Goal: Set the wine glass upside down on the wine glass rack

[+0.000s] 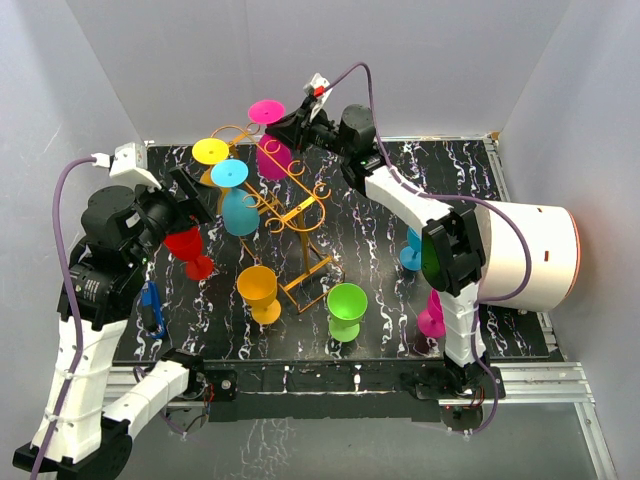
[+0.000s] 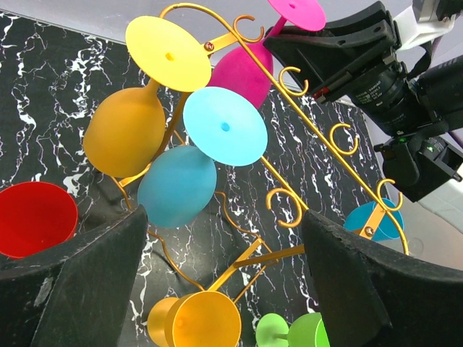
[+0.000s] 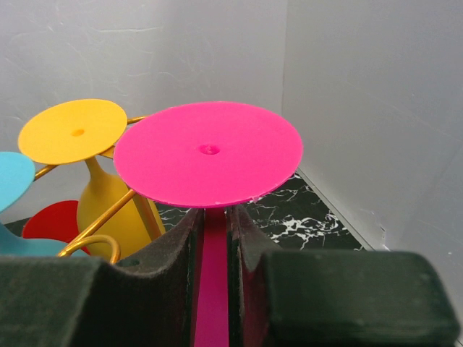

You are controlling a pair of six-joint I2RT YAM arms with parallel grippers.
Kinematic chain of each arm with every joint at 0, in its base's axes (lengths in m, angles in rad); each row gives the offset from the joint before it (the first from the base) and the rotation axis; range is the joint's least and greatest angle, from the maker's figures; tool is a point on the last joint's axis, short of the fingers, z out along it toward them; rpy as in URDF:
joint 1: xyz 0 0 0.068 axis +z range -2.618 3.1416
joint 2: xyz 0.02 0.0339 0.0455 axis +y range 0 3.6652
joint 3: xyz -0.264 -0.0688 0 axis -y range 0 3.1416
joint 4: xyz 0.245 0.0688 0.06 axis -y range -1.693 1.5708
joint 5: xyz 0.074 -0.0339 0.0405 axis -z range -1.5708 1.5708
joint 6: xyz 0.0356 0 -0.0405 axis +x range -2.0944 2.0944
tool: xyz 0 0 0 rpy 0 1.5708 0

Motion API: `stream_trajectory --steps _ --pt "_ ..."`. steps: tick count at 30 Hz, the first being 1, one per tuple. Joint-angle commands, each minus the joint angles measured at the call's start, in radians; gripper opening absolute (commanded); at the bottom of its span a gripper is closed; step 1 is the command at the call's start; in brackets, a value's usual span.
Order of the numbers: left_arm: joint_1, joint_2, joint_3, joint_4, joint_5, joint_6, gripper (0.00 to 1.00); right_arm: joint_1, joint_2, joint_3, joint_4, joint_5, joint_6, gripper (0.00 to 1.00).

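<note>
Right wrist: wine glass [image 3: 207,153] stem pinched in right hand [image 3: 212,249].

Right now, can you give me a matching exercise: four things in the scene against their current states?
1 pink wine glass
2 yellow wine glass
3 green wine glass
4 left gripper

A open, empty
B standing on the table
C hanging on the wine glass rack, no gripper on it
D stem clamped in the right gripper

Pairs: 1-D, 2-C, 3-B, 4-A
</note>
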Motion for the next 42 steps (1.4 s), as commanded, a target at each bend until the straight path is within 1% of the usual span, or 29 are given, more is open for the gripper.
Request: stream_trajectory --steps 1,5,10,18,24,33,42 --pt "-0.002 0.005 0.021 0.002 0.023 0.021 0.86 -0.003 0.025 0.099 0.007 0.025 -0.044 0.00" --pt "-0.002 0.010 0.022 0.006 0.024 0.023 0.86 -0.003 0.058 0.150 -0.019 0.003 -0.042 0.00" --pt "-0.001 0.012 0.024 0.006 0.028 0.024 0.86 -0.001 0.077 0.170 -0.020 -0.016 -0.039 0.00" --pt "-0.002 0.014 0.032 0.003 0.034 0.028 0.86 0.002 0.077 0.172 -0.028 -0.049 -0.042 0.00" --pt "-0.002 0.020 0.055 -0.003 0.079 0.028 0.86 0.006 0.091 0.193 -0.050 -0.069 -0.043 0.00" --pt "-0.002 0.020 0.050 -0.006 0.077 0.029 0.86 0.015 0.095 0.193 -0.070 -0.088 -0.068 0.00" --pt "-0.002 0.013 0.052 -0.011 0.066 0.031 0.86 0.022 0.089 0.181 -0.032 -0.095 -0.062 0.00"
